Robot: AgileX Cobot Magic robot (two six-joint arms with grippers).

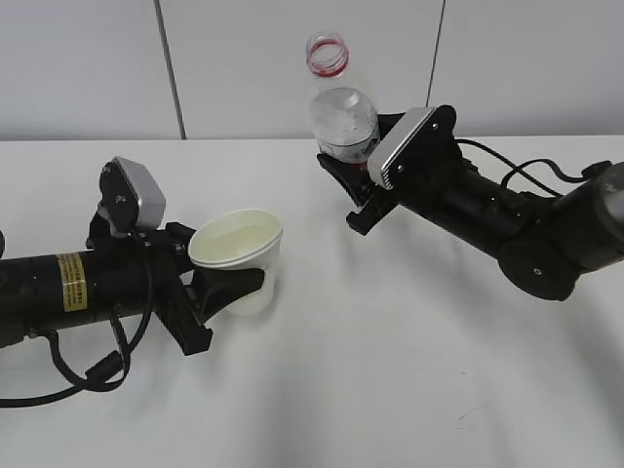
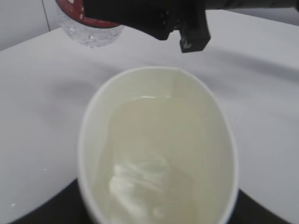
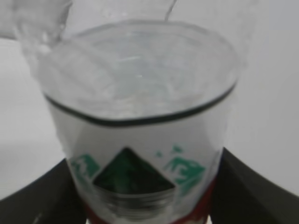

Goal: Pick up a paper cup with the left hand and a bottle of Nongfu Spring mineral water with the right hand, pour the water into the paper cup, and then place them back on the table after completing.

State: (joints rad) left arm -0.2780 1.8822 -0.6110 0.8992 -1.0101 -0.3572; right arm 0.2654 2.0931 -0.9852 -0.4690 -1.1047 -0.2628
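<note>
The white paper cup is held off the table, tilted toward the camera, with my left gripper shut on its lower wall. Clear water lies inside the paper cup. My right gripper is shut on the Nongfu Spring bottle, which stands nearly upright in the air with its open, red-ringed neck at the top. Seen from the right wrist, the bottle fills the frame, its green mountain label between the black fingers. The bottle is up and to the right of the cup, apart from it.
The white table stretches under both arms. A pale panelled wall rises behind it. The left arm carries a yellow label, and black cables trail beneath it.
</note>
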